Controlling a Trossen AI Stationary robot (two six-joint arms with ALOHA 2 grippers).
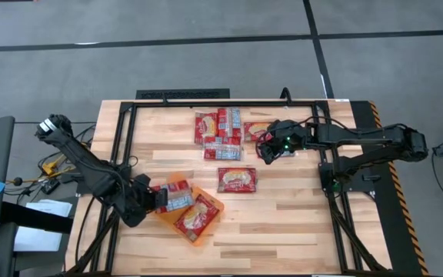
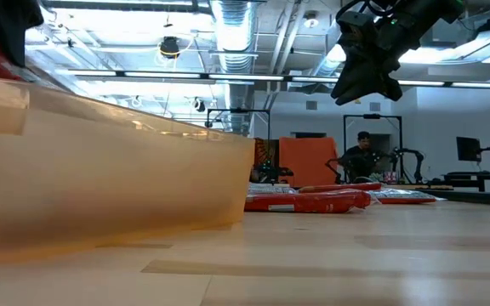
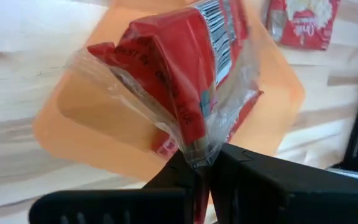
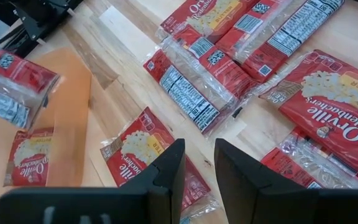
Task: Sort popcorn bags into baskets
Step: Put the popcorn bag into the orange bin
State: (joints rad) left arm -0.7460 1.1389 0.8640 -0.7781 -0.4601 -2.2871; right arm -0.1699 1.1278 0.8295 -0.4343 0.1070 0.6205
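Orange basket (image 1: 208, 206) — one popcorn bag (image 1: 197, 215) inside | left gripper (image 1: 154, 198) pinching another (image 1: 177, 201)

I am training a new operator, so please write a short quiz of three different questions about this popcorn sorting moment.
1. True or false: the left gripper is shut on a popcorn bag above the orange basket.
2. Which is empty: (a) the left gripper, (b) the right gripper?
3. In the high view, where does the single bag lie, relative to the pile and the basket?

Key
1. True.
2. (b); it hangs open above the pile.
3. On the wood, apart from both, between them.
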